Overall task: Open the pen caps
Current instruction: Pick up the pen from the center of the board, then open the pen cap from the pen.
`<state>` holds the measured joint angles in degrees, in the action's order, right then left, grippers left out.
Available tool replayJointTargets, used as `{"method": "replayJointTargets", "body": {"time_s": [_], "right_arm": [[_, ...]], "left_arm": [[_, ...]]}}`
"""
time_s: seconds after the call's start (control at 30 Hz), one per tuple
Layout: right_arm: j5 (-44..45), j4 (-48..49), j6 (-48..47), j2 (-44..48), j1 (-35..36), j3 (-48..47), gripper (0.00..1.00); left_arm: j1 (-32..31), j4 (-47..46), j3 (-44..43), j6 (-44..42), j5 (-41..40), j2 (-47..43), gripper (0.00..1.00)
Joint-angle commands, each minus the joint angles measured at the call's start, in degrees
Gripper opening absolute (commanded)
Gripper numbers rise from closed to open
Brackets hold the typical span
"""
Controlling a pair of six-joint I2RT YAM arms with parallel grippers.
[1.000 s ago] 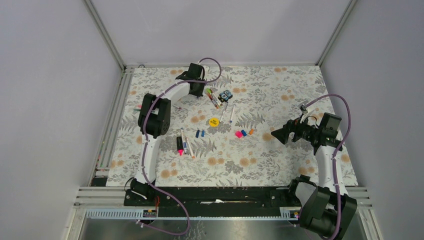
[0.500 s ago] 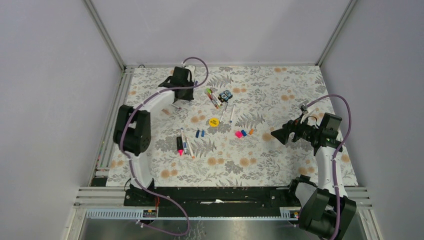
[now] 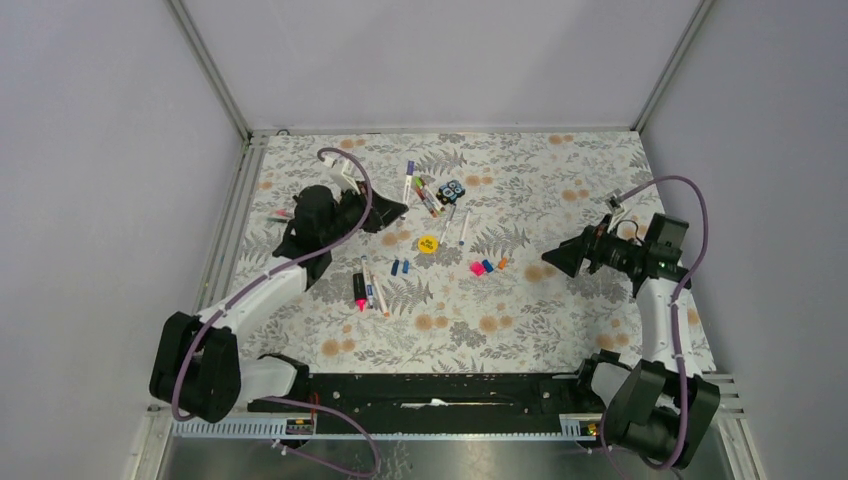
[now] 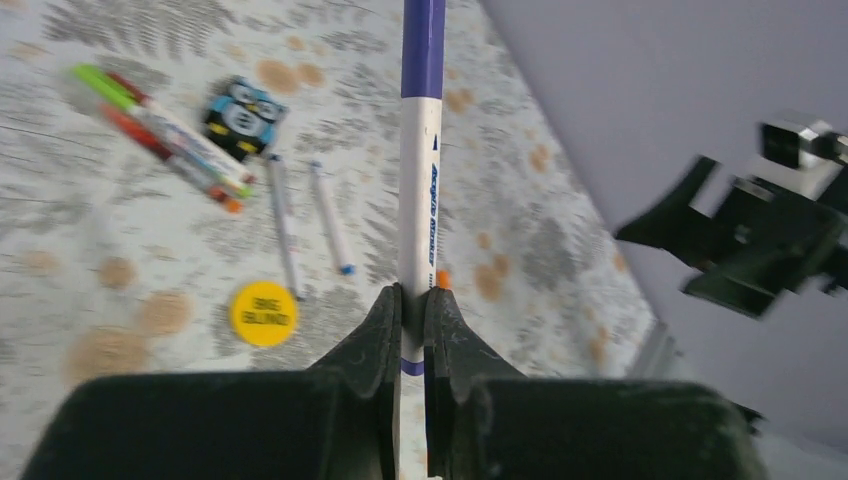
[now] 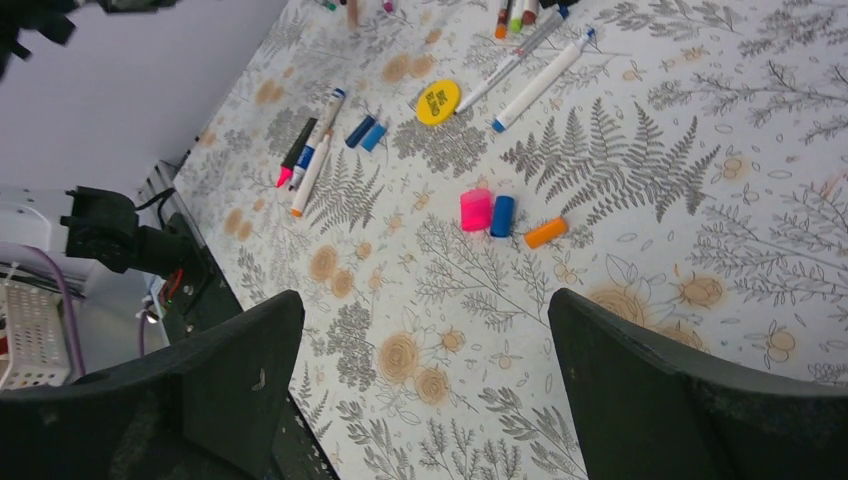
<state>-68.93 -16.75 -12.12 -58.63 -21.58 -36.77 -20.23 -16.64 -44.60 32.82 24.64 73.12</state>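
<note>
1. Left gripper [image 4: 412,300]: closed tight on the white barrel of a purple-capped pen [image 4: 419,190], held aloft.
2. Right gripper [image 5: 425,310]: spread fully, nothing held, well apart from the pen.
3. Risk: the barrel is gripped near its tail; slipping or pivoting is judged likely once the cap [image 4: 423,40] is pulled.

Cut by the top edge past the left gripper [image 4: 412,300]: cap end of the held pen [image 4: 421,150]. Buried between the fingers at the near end. Can't read barrel print or the yellow disc [image 4: 263,313] left of the gripper, both blurred. Clipped at the top edge beyond the right gripper [image 5: 425,300]: pen cluster [image 5: 520,15]. Too small in the top view to tell capped from uncapped there.
</note>
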Motion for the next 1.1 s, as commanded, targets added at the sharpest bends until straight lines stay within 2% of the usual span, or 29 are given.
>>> {"method": "replayJointTargets", "body": {"time_s": [0.0,0.13,0.2,0.27,0.4,0.5,0.8,1.07], "right_arm": [[-5.34,-5.48,1.44,-2.4,1.78,-7.88,1.0],[-5.75,-9.86,2.48,-4.45,7.93,-13.48,1.0],[-5.66,-6.62,6.6,-4.43,11.68,-14.93,1.0],[-6.17,2.22,15.72,-4.06,14.37,-14.21,1.0],[-8.83,31.11,43.45,-4.52,16.35,-9.91,1.0],[-9.05,43.38,53.84,-5.81,16.84,-7.82,1.0],[-7.12,46.83,58.01,-6.11,18.45,-5.92,0.99],[-4.52,49.22,60.84,-6.5,19.74,-3.49,0.89]], "left_arm": [[-5.13,-19.34,5.97,12.71,2.28,-7.03,0.0],[-13.75,-24.1,8.31,14.93,-4.73,-8.99,0.0],[-17.57,-26.23,8.34,15.23,-8.13,-8.46,0.0],[-20.78,-28.19,8.49,15.21,-12.37,-8.2,0.0],[-25.93,-31.68,8.29,14.53,-19.47,-6.37,0.0],[-28.79,-33.75,7.37,14.81,-22.03,-3.74,0.0],[-34.71,-37.35,3.51,14.95,-26.29,4.68,0.0],[-37.75,-39.19,1.02,15.1,-27.35,9.14,0.0]]}}
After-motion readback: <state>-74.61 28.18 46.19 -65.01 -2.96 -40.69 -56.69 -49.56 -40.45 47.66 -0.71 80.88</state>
